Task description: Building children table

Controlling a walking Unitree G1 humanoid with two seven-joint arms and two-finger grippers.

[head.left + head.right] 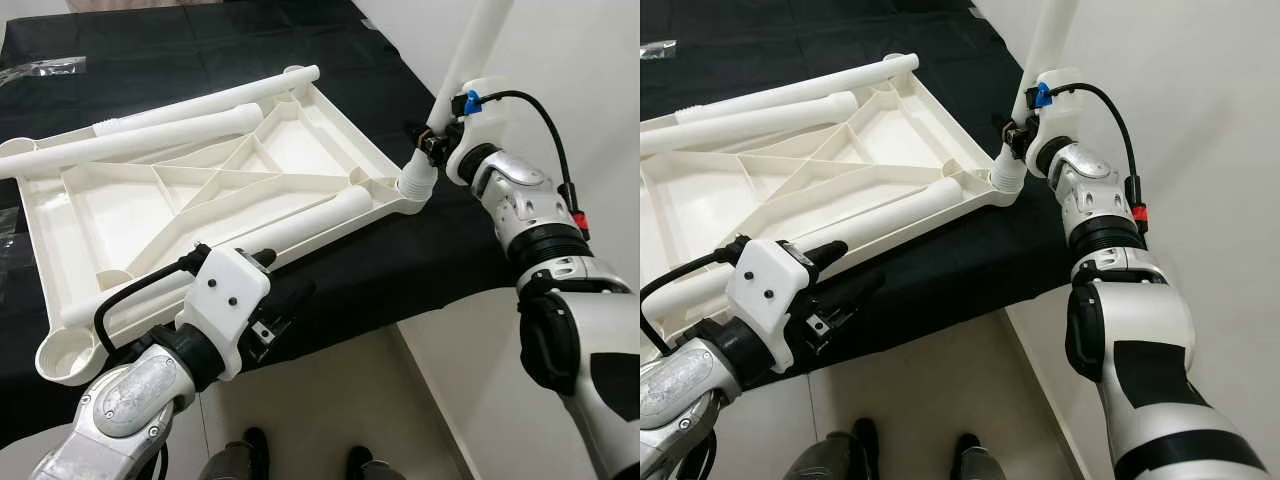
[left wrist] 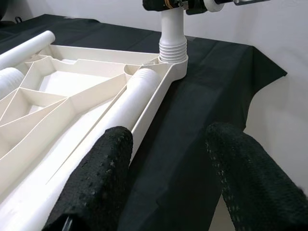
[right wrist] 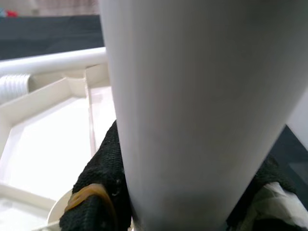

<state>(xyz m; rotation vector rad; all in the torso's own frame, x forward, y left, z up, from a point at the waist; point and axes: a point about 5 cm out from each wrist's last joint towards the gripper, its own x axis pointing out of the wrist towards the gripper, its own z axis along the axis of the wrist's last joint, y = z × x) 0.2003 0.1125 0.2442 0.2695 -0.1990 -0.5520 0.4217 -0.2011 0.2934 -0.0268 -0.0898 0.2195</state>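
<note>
The right gripper (image 1: pixel 432 140) is pinched on an upright white leg (image 1: pixel 470 55) whose ribbed foot is seated in the near right corner socket of the upturned tabletop (image 1: pixel 110 215). The left gripper (image 2: pixel 168 183) is held with its fingers (image 2: pixel 98 178) spread at the tabletop's near edge, where another leg (image 1: pixel 300 225) lies. The tabletop rests on a black-covered desk (image 1: pixel 120 50), with two more legs (image 1: pixel 150 132) laid across its far side and a clear bag (image 1: pixel 45 68) further back.
</note>
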